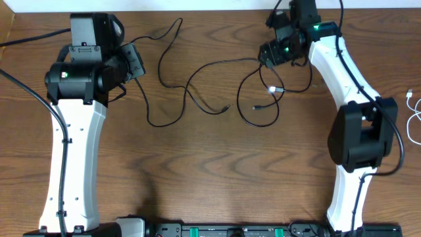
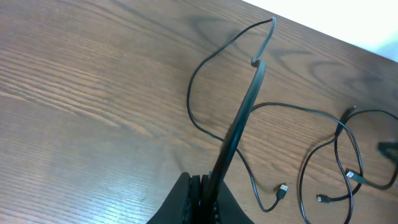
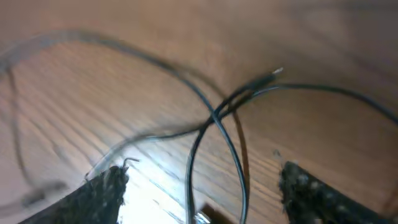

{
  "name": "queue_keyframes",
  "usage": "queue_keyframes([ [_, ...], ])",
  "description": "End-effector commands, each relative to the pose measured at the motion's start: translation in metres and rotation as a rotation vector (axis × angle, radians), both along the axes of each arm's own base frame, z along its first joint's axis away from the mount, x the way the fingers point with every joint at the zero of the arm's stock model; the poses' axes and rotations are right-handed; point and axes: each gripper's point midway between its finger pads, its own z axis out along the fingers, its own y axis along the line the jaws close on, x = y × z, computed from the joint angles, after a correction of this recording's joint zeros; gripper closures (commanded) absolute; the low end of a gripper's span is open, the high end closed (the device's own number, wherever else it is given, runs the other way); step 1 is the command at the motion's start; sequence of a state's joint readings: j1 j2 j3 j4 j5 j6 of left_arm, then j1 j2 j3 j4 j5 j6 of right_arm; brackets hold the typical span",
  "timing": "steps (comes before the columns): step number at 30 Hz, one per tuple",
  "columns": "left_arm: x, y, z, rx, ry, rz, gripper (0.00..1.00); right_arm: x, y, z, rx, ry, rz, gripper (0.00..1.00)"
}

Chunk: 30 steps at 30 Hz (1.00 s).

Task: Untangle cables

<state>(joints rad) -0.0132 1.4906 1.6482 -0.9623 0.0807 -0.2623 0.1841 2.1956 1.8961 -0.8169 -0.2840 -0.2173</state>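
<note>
Table [image 1: 217, 171]: bare wood is seen between the arms, toward the near edge.
Black cables [image 1: 197, 92]: looped mid-table, near the far edge.
Left gripper [image 2: 202, 193]: clamped on one black cable.
Right gripper [image 3: 202, 180]: fingers spread wide over crossed cables.
White cable [image 1: 413, 118]: laid at the right edge.

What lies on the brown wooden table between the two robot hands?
Thin black cables, looping and crossing on the brown wooden table, lie between the left hand and the right hand, as the overhead view shows.
</note>
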Motion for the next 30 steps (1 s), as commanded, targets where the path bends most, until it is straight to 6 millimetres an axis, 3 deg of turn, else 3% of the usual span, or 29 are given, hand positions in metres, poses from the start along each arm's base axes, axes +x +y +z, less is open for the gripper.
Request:
queue_keyframes([
  [1, 0.0, -0.001, -0.006, -0.009, 0.018, 0.0, 0.92, -0.007, 0.009, -0.037, 0.013, 0.041, 0.159, 0.34],
  [5, 0.0, -0.001, -0.006, -0.009, 0.018, 0.0, 0.92, -0.005, 0.005, -0.066, -0.015, 0.074, 0.155, 0.51],
  [8, 0.0, -0.001, -0.006, -0.009, 0.018, 0.0, 0.92, -0.001, -0.002, -0.087, -0.049, 0.095, 0.115, 0.56],
  [17, 0.0, -0.001, -0.006, -0.009, 0.018, 0.0, 0.92, 0.002, -0.012, -0.096, -0.087, 0.102, 0.072, 0.53],
  [19, 0.0, -0.001, -0.006, -0.009, 0.018, 0.0, 0.92, 0.001, -0.009, -0.089, -0.055, 0.115, 0.05, 0.52],
  [22, 0.0, -0.001, -0.006, -0.009, 0.018, 0.0, 0.92, -0.003, 0.001, -0.058, 0.006, 0.09, 0.084, 0.49],
  [24, 0.0, -0.001, -0.006, -0.009, 0.018, 0.0, 0.92, 0.001, 0.002, -0.027, 0.01, 0.026, 0.093, 0.41],
  [26, 0.0, -0.001, -0.006, -0.009, 0.018, 0.0, 0.92, 0.007, -0.006, -0.012, -0.024, -0.023, 0.071, 0.33],
  [30, 0.0, -0.001, -0.006, -0.009, 0.018, 0.0, 0.92, 0.015, -0.027, -0.021, -0.123, -0.036, 0.02, 0.31],
])
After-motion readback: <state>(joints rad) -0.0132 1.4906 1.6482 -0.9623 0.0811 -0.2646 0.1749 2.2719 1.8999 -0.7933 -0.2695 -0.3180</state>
